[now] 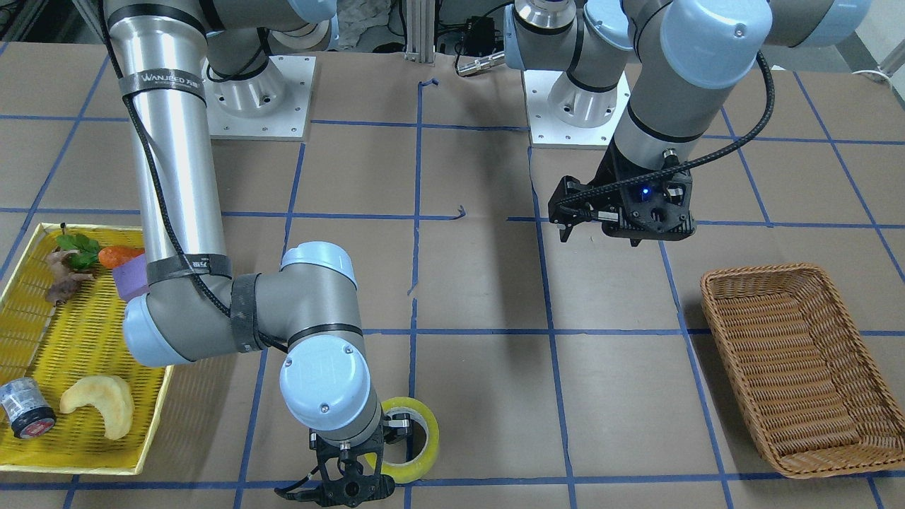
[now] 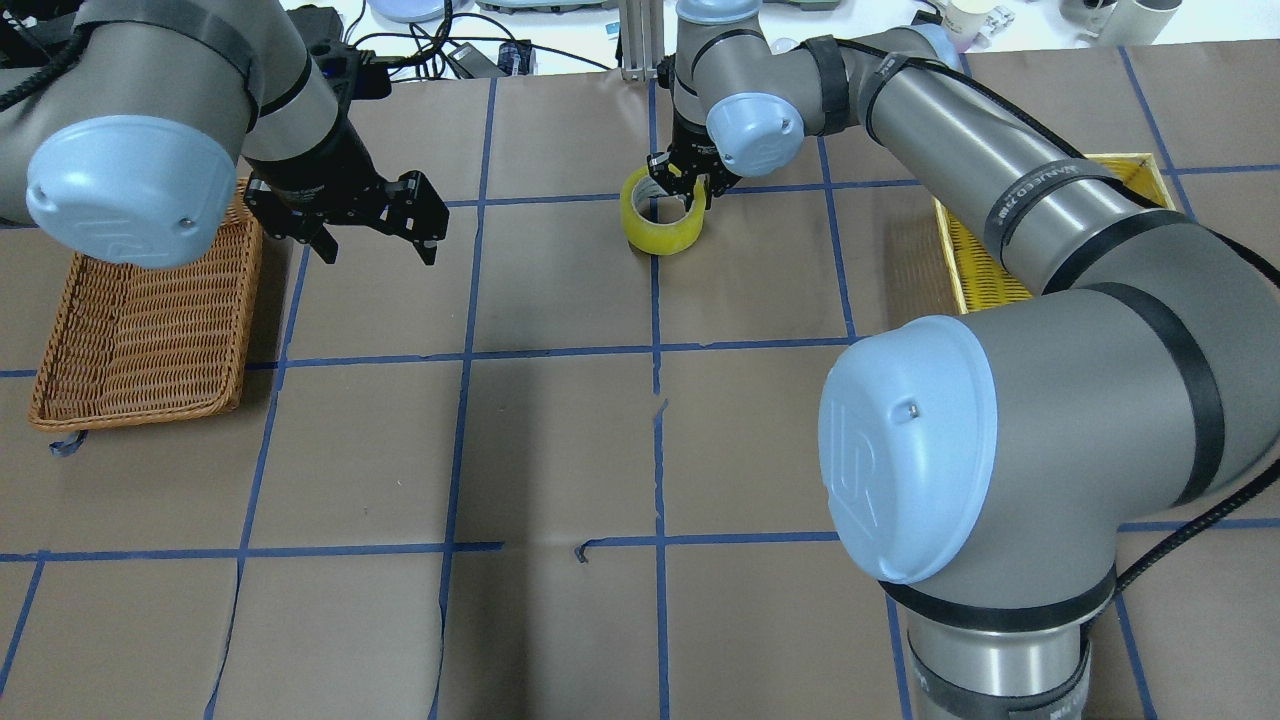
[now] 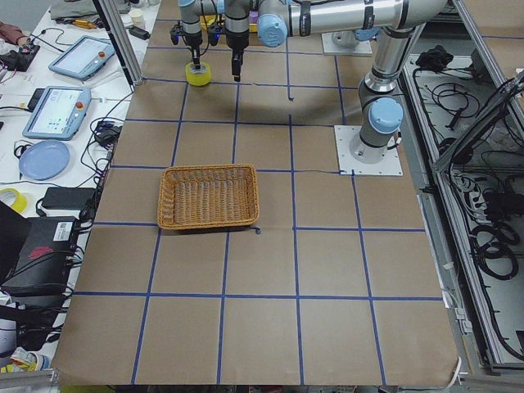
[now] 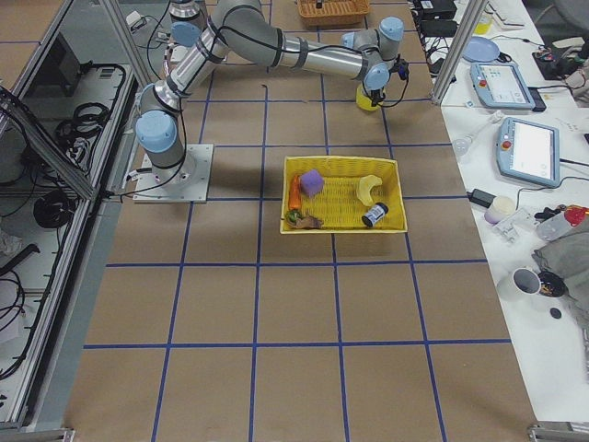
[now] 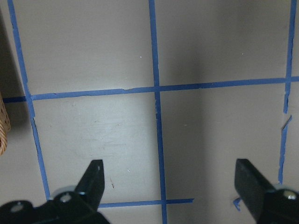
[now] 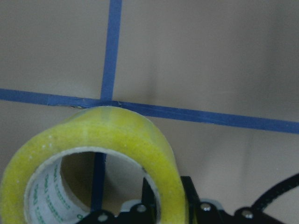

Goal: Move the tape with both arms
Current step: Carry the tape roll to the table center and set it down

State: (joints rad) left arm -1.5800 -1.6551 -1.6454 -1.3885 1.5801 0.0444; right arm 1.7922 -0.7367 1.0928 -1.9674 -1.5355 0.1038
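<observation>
Brown paper ruled with blue tape lines covers the tabletop (image 2: 560, 440) I work over. My right claw (image 2: 682, 190) is opening to release the tape (image 2: 660, 230): one finger reaches down inside the roll's big hole, the other sits against its yellow outer face, and the wall is between them. From my right wrist the roll fills the lower left of the view, its whitish core showing, with a crossing of two blue lines just past it. I cannot tell whether the roll rests on the paper or hangs just clear of it. It sits about midway along the table's length, toward the long edge across from my bases.

My left claw (image 2: 370, 235) is spread wide with nothing in it, hovering over bare paper. The tape lies well apart from it, off toward my right.

Further out, a wicker basket (image 2: 140, 330) sits toward the table's left end, close beside my left claw. A yellow tray (image 1: 63, 339) toward the right end holds a few small items.
</observation>
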